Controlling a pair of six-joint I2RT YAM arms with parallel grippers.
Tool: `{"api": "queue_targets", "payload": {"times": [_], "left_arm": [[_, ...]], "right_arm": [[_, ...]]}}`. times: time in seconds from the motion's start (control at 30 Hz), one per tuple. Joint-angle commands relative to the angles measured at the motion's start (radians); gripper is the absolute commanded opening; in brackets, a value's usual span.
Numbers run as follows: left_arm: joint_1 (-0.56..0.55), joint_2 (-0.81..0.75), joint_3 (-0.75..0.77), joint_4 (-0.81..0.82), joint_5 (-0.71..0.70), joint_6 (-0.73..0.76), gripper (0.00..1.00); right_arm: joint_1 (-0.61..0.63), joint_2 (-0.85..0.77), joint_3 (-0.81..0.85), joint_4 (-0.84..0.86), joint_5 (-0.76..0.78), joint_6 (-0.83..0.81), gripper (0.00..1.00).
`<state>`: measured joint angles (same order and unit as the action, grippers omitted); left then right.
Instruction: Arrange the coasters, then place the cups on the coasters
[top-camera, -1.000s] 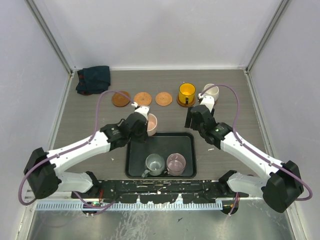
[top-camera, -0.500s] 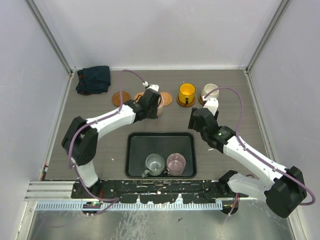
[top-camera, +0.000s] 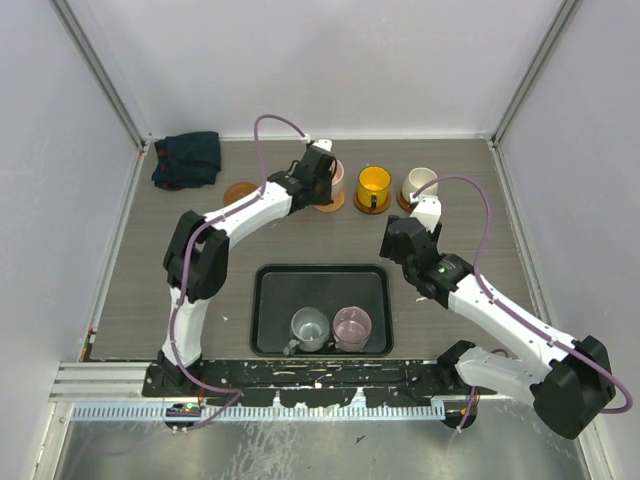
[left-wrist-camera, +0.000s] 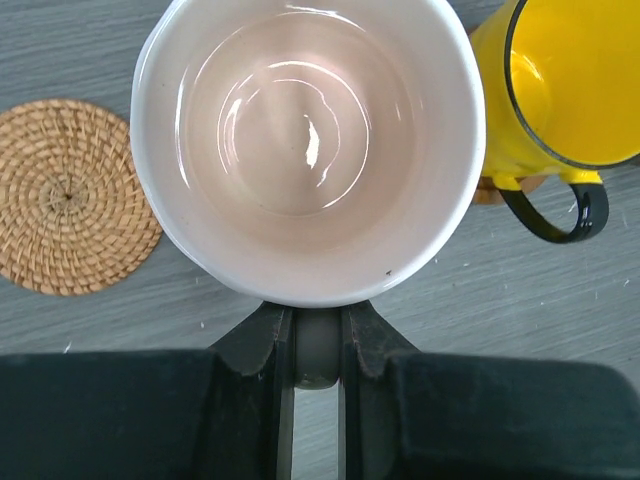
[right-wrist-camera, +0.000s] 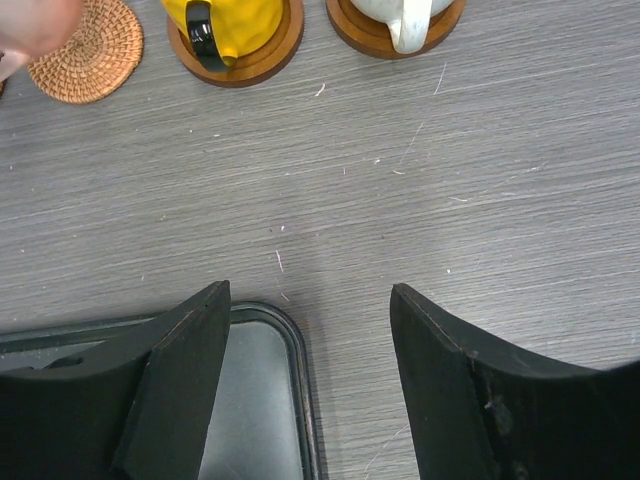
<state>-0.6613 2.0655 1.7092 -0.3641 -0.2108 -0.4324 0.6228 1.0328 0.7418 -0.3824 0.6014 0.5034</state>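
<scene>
The grey wood-grain table (top-camera: 145, 285) carries a row of round coasters (top-camera: 238, 193) along its far side. One woven coaster (left-wrist-camera: 70, 195) lies bare, and a wooden coaster (right-wrist-camera: 255, 70) sits further right. A black tray (top-camera: 320, 268) lies at the near middle. A dark crumpled cloth (top-camera: 187, 158) fills the far left corner.

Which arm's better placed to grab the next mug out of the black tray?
Right. The right fingers are open and empty, hovering just off the tray's far right corner, close to the mauve mug. The left fingers are shut on the pink mug up by the coasters.
</scene>
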Motion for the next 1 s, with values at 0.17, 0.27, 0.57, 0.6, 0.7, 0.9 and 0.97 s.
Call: {"api": "queue_targets", "payload": {"times": [0.17, 0.27, 0.57, 0.6, 0.7, 0.9, 0.97], "left_arm": [[0.005, 0.055, 0.171, -0.005, -0.002, 0.016, 0.00], [0.006, 0.067, 0.181, -0.010, -0.008, 0.008, 0.00], [0.005, 0.103, 0.216, -0.023, -0.027, -0.005, 0.00], [0.006, 0.103, 0.216, -0.023, -0.027, -0.006, 0.00], [0.007, 0.103, 0.214, -0.024, -0.030, -0.005, 0.00], [0.007, 0.098, 0.205, -0.022, -0.030, -0.008, 0.00], [0.008, 0.098, 0.203, -0.022, -0.032, -0.009, 0.00]], "right_arm": [[0.006, 0.016, 0.013, 0.045, -0.003, 0.023, 0.70], [0.006, 0.018, 0.009, 0.047, -0.008, 0.023, 0.70], [0.006, 0.030, -0.001, 0.057, -0.028, 0.020, 0.70], [0.005, 0.030, -0.002, 0.057, -0.029, 0.021, 0.70], [0.006, 0.029, -0.005, 0.060, -0.030, 0.023, 0.70], [0.005, 0.035, -0.011, 0.066, -0.041, 0.028, 0.70], [0.006, 0.036, -0.013, 0.069, -0.047, 0.030, 0.70]]}}
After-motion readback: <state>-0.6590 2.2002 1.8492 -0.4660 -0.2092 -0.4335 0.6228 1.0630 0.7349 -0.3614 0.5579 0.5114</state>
